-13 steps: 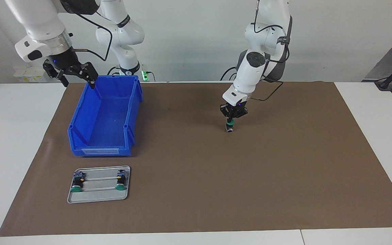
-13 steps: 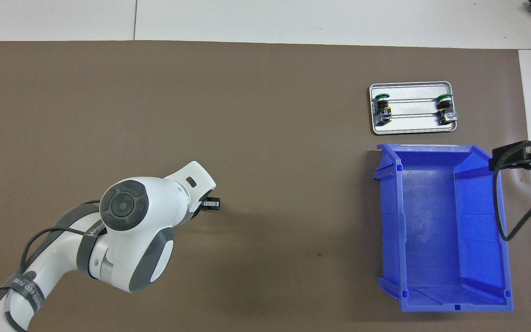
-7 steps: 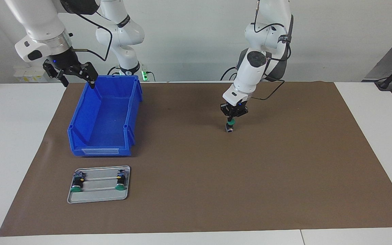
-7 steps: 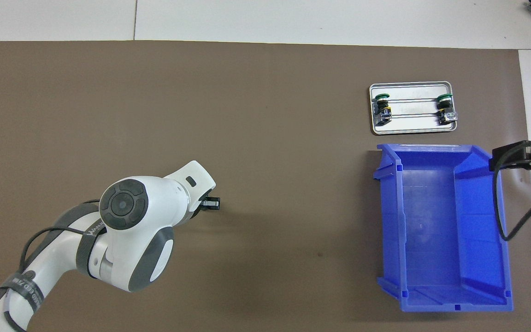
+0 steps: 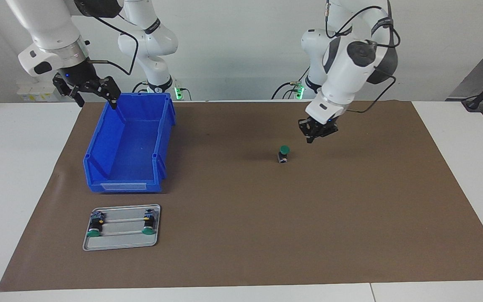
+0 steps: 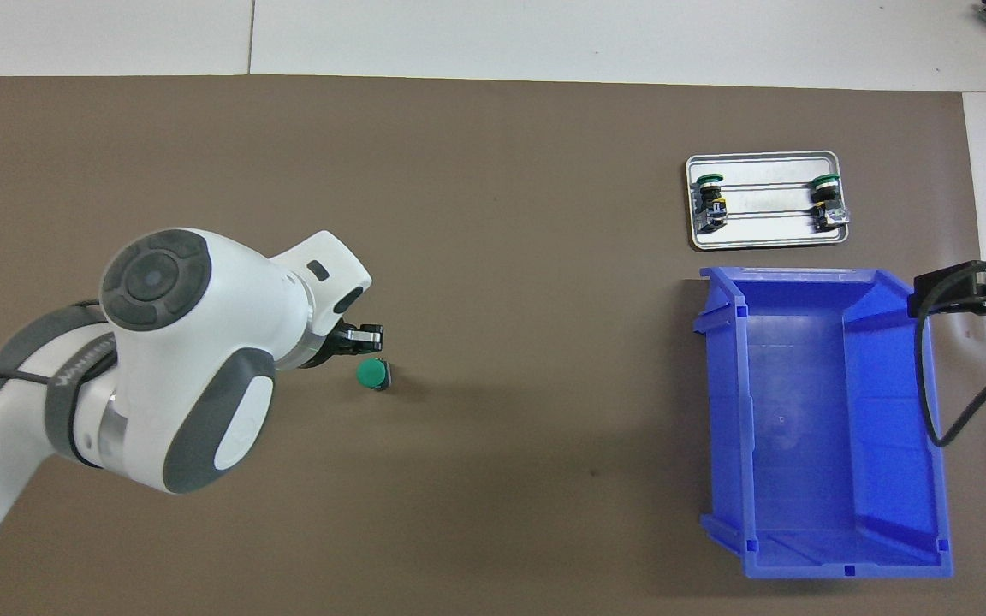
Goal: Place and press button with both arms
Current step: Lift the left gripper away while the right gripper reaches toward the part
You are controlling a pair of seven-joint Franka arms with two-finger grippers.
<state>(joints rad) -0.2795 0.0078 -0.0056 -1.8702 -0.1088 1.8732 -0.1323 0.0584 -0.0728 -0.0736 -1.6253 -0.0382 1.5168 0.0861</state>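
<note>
The button stands upright on the brown mat, green cap up, with nothing touching it. My left gripper hangs above the mat just beside the button, toward the left arm's end of the table. It is shut, holds nothing and is clear of the cap. My right gripper waits open and empty in the air over the end of the blue bin that is farther from the robots.
The blue bin has nothing in it and stands toward the right arm's end. A small metal tray lies on the mat farther from the robots than the bin. Two more green-capped buttons lie in it.
My left gripper has lifted off the button's cap and swung toward the left arm's end of the table, baring the cap. The button stayed put. The right arm has not moved.
</note>
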